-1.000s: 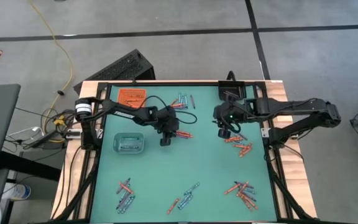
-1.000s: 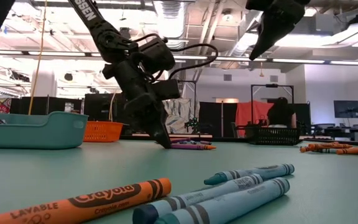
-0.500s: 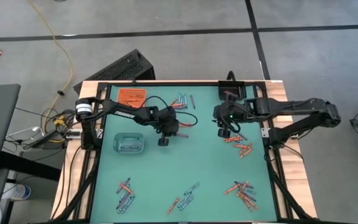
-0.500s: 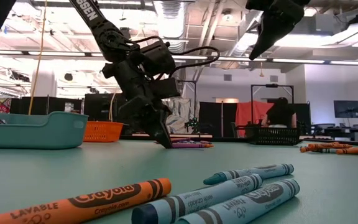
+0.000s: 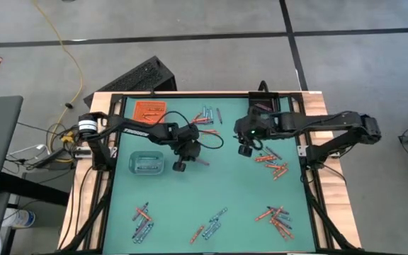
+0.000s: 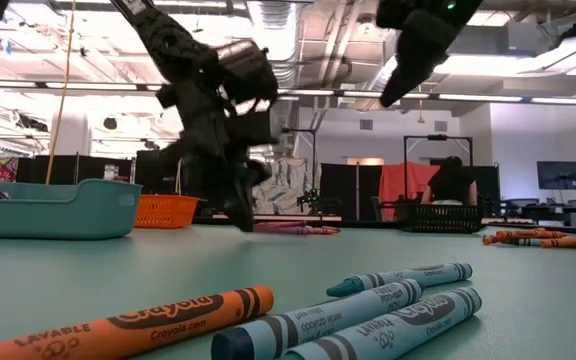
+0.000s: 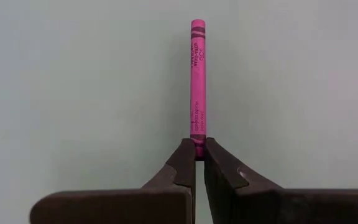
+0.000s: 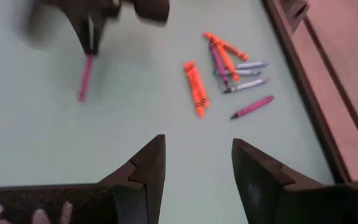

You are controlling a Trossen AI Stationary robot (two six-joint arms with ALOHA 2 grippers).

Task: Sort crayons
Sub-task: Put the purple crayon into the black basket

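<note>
Both arms are showing dark, near-black jointed links. A black cable is looping beside the left arm's wrist. White lettering is running along its forearm.

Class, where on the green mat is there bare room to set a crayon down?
The mat's centre is bare, bordered by the teal tray, the near-edge crayon piles and the right-hand orange crayons. The far edge, around the orange tray, is crowded.

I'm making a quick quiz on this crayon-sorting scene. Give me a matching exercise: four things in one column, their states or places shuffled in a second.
Things:
1. left gripper
2. right gripper
3. pink crayon
4. teal tray

States or places:
A. open, holding nothing
B. on the mat's left part
C. shut on a crayon's end
D. pinched at one end

Pairs: 1-C, 2-A, 3-D, 4-B
</note>
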